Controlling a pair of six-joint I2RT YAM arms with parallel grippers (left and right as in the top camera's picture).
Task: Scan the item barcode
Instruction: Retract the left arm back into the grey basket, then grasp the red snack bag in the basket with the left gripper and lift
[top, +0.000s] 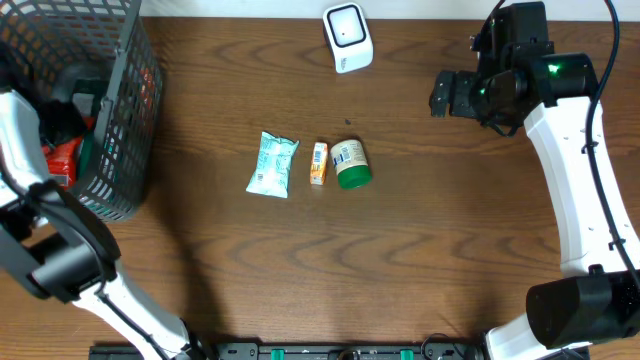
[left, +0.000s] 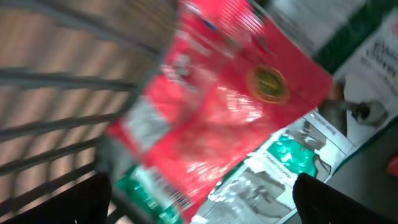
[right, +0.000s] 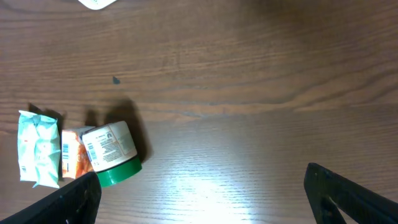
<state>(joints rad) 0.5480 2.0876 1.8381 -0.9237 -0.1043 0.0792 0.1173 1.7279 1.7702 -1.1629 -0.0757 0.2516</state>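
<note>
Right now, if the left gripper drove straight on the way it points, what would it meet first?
Most likely the red packet, lying in the wire basket ahead of the open left gripper, with green-and-white packaging under it. The wrist view is blurred, so how close is unclear.

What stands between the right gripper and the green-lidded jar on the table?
Nothing visible does. Only bare table lies between the open right gripper and the jar; the orange box lies beyond it.

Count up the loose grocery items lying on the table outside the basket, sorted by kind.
Pale teal pouch: 1
Small orange box: 1
Green-lidded jar: 1
Total: 3
</note>
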